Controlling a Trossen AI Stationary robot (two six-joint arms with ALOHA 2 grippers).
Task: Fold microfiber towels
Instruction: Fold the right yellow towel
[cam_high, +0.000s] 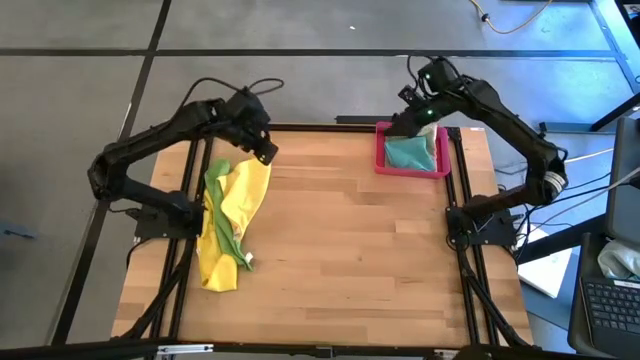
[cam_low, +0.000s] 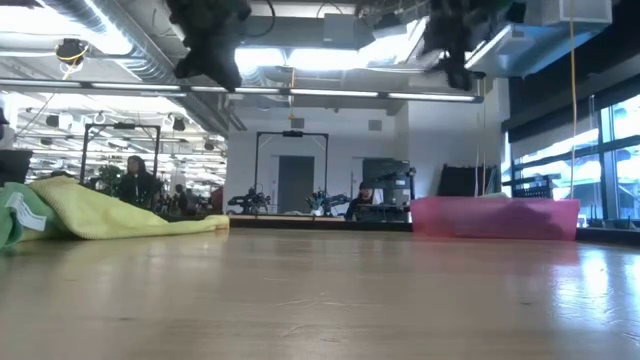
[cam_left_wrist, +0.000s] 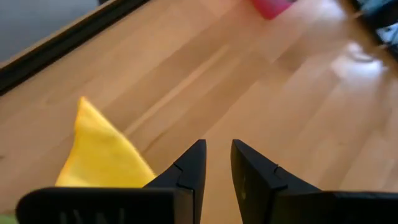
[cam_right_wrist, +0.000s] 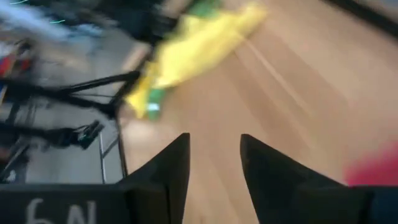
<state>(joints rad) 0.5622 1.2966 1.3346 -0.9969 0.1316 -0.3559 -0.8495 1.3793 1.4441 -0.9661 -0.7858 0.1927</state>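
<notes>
Yellow towels (cam_high: 233, 215) heaped lengthwise front-to-back

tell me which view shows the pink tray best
The high view: the pink tray shows whole, a teal towel inside. The low view gives only its side wall; each wrist view catches just a pink corner.

Both arms hang raised, left gripper (cam_left_wrist: 217, 163) and right gripper (cam_right_wrist: 214, 157) jaws parted, empty.
</notes>
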